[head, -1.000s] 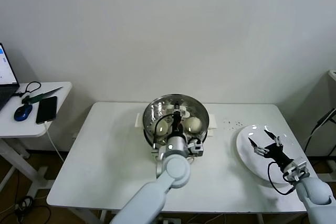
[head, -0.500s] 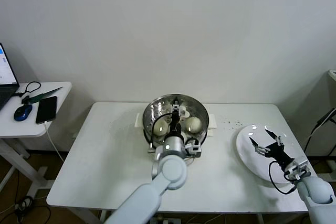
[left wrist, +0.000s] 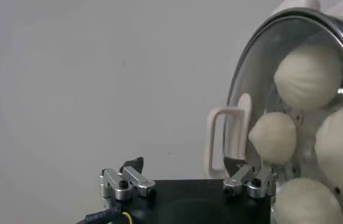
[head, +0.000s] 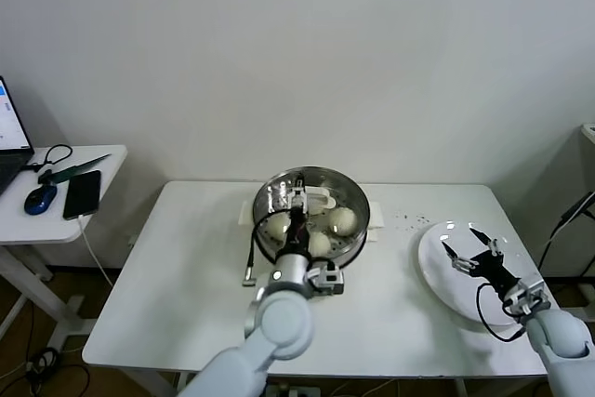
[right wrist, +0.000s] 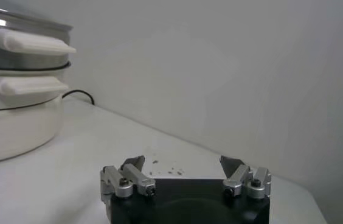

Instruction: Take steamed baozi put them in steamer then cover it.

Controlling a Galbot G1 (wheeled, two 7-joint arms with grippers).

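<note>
Buns first: I count four steamed baozi (left wrist: 307,76) inside the steamer (head: 353,193) at frame centre in the head view. My left gripper (head: 295,200) hangs over the pot, jaws wide, holding nothing. My right gripper (head: 473,250) hovers wide, empty, above one white plate (head: 437,276) at lower right.
</note>
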